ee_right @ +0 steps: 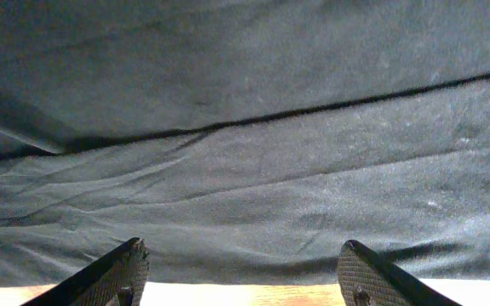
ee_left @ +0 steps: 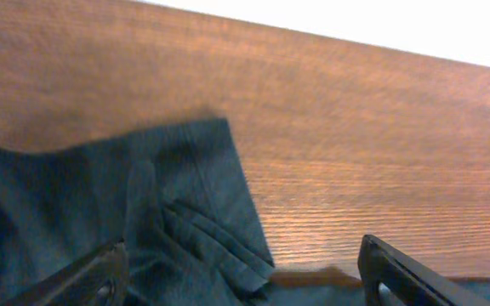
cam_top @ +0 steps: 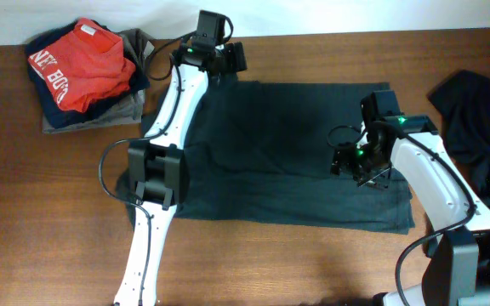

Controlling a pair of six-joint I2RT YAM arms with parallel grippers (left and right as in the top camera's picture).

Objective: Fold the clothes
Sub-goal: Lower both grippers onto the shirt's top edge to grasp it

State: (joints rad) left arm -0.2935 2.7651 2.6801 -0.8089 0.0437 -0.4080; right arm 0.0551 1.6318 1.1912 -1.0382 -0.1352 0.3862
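We see L claw [ee_left: 243,272] wide, empty, at corner of dark tee [cam_top: 279,153]; R claw [ee_right: 241,265] wide too, low over its fabric. Folded stack [cam_top: 83,76] on worktop [cam_top: 270,263], far left.

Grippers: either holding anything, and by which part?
Nothing is held. Left gripper stands open over a corner of the dark shirt; right gripper open above its folded edge.
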